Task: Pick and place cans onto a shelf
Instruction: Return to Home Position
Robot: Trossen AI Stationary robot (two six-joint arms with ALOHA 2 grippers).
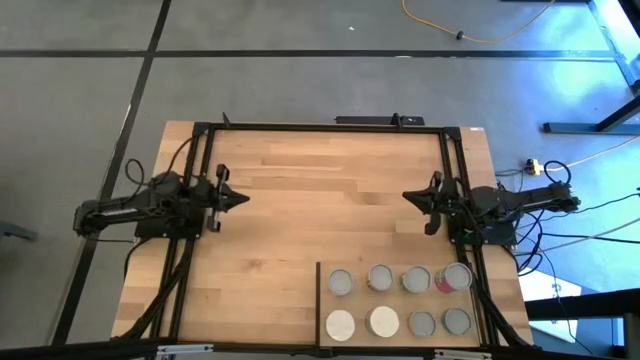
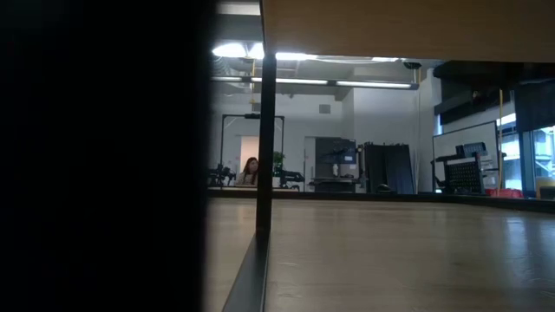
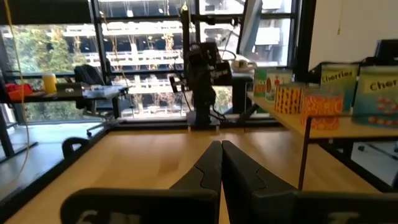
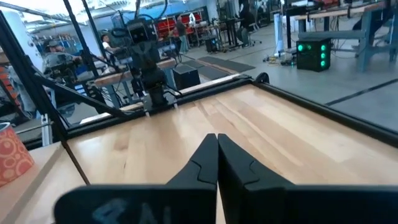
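Observation:
Several cans stand upright on the shelf (image 1: 480,300) at the table's near right, in two rows. The far row includes a can with a red-pink side (image 1: 455,277). The near row includes two whitish tops (image 1: 341,324) (image 1: 384,321). The left wrist view shows their coloured labels (image 3: 320,107), and one can (image 4: 12,158) shows at the edge of the right wrist view. My left gripper (image 1: 245,197) (image 3: 221,149) is shut and empty at mid-left. My right gripper (image 1: 407,196) (image 4: 216,140) is shut and empty at mid-right, on the far side of the shelf.
The shelf is raised above the tabletop on a thin dark leg (image 3: 303,149); its underside (image 2: 408,26) and a black post (image 2: 264,130) show in the low view. A black frame (image 1: 320,126) rims the table. Bare wood (image 1: 325,200) lies between the grippers. A person (image 2: 251,171) sits far off.

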